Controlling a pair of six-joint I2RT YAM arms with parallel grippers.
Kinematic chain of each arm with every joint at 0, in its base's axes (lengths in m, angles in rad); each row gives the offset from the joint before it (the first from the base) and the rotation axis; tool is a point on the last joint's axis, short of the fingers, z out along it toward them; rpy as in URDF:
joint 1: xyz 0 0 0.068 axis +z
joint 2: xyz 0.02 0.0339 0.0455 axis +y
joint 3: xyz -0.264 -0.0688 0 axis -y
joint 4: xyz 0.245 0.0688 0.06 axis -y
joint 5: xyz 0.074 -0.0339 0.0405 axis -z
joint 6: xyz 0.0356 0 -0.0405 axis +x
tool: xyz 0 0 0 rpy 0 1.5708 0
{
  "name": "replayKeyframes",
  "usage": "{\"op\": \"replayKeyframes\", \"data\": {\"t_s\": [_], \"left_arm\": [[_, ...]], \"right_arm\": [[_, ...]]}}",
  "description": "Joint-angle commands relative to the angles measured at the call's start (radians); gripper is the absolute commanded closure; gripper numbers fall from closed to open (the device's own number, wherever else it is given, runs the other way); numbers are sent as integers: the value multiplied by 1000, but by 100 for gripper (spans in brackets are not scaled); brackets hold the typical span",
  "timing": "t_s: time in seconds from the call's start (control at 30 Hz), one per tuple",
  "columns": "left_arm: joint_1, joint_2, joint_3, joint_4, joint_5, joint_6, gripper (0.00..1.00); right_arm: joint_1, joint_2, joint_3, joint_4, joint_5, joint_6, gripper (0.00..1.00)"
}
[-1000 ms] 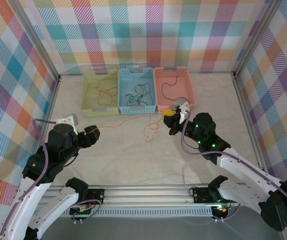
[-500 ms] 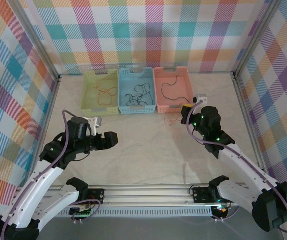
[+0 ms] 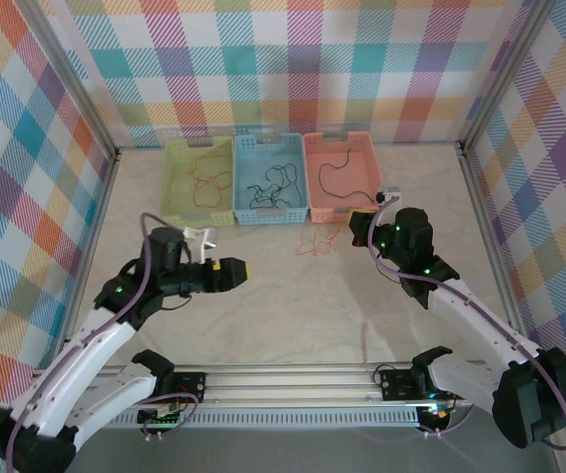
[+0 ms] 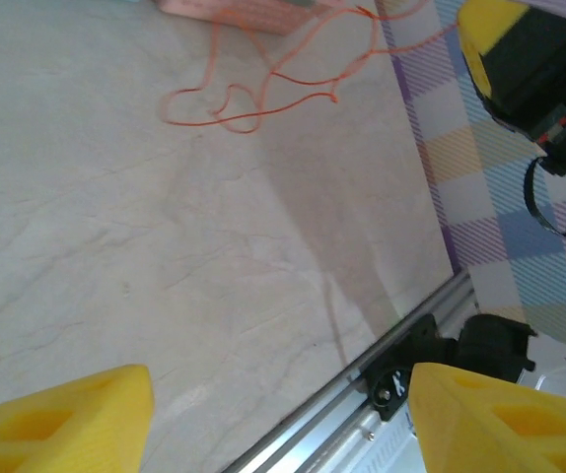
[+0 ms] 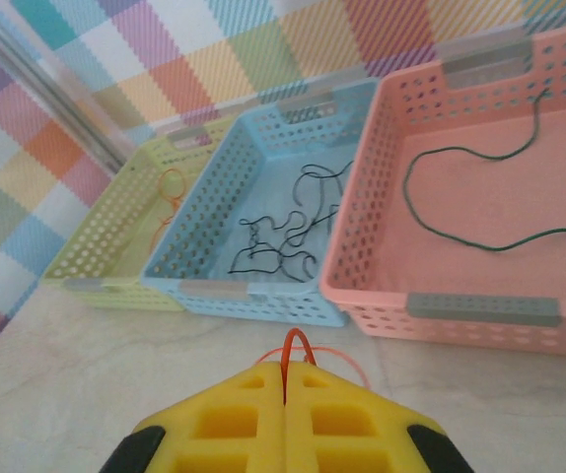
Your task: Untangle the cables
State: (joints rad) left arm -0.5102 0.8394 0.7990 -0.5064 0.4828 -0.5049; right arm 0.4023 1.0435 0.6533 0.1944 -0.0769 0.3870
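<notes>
Right gripper (image 5: 288, 419): clenched, yellow pads pressed flat together. A loop of the orange cable (image 5: 293, 347) comes up out of the seam between them, so it is grasping that cable. In the top view it sits right of centre, just below the front edge of the pink basket (image 3: 376, 189)

Rest of the orange cable: loose small loops on the table (image 3: 293, 315), centre of the top view, just left of the right gripper and just below the gap between the blue basket (image 3: 240, 197) and the pink one. In the left wrist view the loops lie at upper centre, with one strand running up to the right gripper's yellow tip at upper right

Left gripper (image 4: 281, 394): released, fingers wide apart at the lower corners of its wrist view, bare table between them, nothing held. In the top view it is lower left of centre, pointing right, well apart from the orange cable

Baskets: a row at upper centre of the top view, green basket (image 3: 173, 192) on the left, then blue, then pink
- green cable (image 5: 460, 236): one curved line on the pink basket's floor
- black cable (image 5: 283, 241): small tangle in the blue basket
- second orange cable (image 5: 170, 187): in the green basket
</notes>
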Motion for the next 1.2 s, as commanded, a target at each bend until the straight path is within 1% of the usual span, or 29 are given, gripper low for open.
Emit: {"op": "replayKeyframes", "data": {"t_s": [0.0, 0.13, 0.23, 0.33, 0.5, 0.63, 0.73, 0.93, 1.17], "left_arm": [[-88, 118, 31, 208, 30, -22, 32], [-188, 282, 128, 259, -68, 27, 37], [-234, 402, 206, 279, -101, 66, 40], [-270, 517, 289, 277, -134, 123, 44], [-310, 673, 394, 265, -160, 197, 45], [-335, 773, 495, 161, -250, 261, 45], [-343, 820, 533, 128, -297, 289, 45], [-365, 880, 571, 95, -341, 325, 45], [-380, 908, 593, 81, -397, 356, 46]], "right_arm": [[-2, 9, 14, 80, -127, 49, 100], [-2, 12, 16, 101, -171, 77, 100], [-2, 21, 18, 108, -191, 92, 100], [-2, 29, 24, 112, -207, 98, 100], [-2, 21, 23, 106, -204, 94, 100], [-2, 16, 22, 103, -205, 92, 100], [-2, 18, 25, 101, -208, 91, 100], [-2, 16, 27, 97, -210, 88, 100], [-2, 16, 29, 94, -211, 85, 100]]}}
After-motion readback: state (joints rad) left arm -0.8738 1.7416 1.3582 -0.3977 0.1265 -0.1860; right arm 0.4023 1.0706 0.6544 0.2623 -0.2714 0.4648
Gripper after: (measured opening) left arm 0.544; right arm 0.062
